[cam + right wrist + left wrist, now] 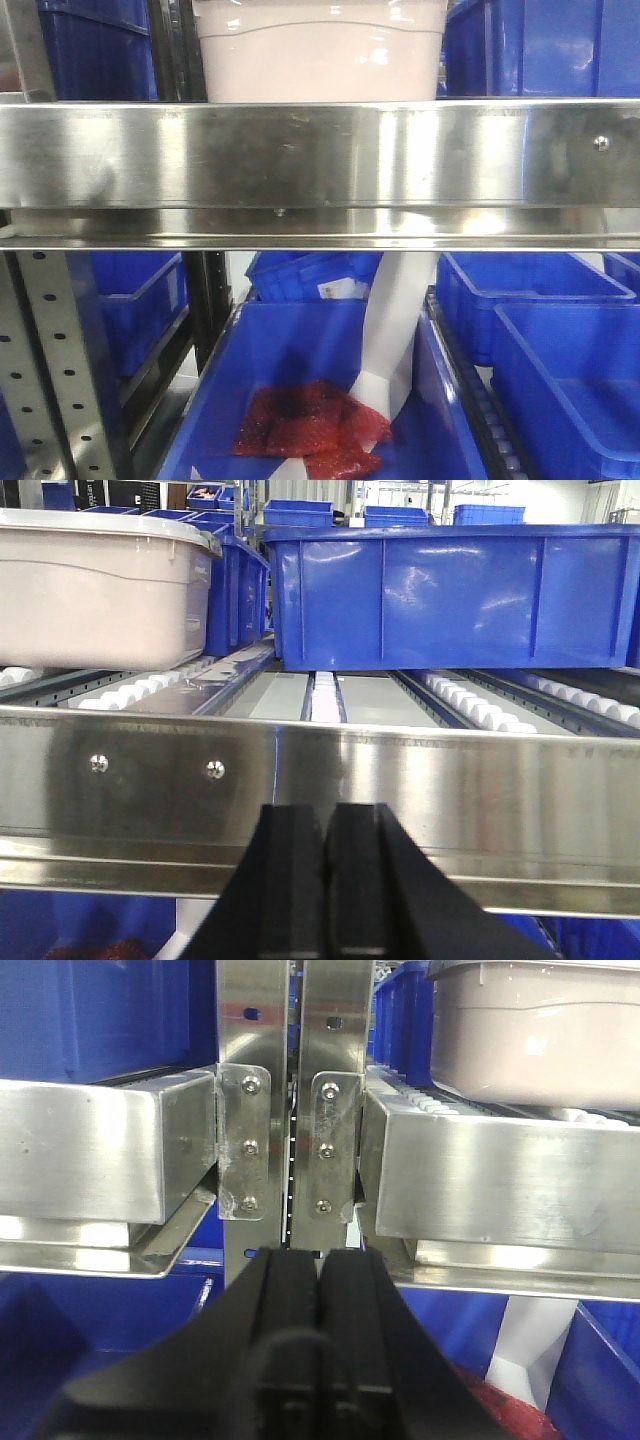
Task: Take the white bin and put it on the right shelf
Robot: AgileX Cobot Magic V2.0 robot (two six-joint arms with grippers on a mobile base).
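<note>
The pale pinkish-white translucent plastic tub is sitting on the shiny stainless-steel rack shelf, just behind its broad front rail, resting on the white rollers. A large blue plastic bin is standing beside it on the same shelf. The left gripper is hanging in front of the rail with its black fingers pressed together, gripping nothing. The right gripper is likewise closed and empty before the rail.
</note>
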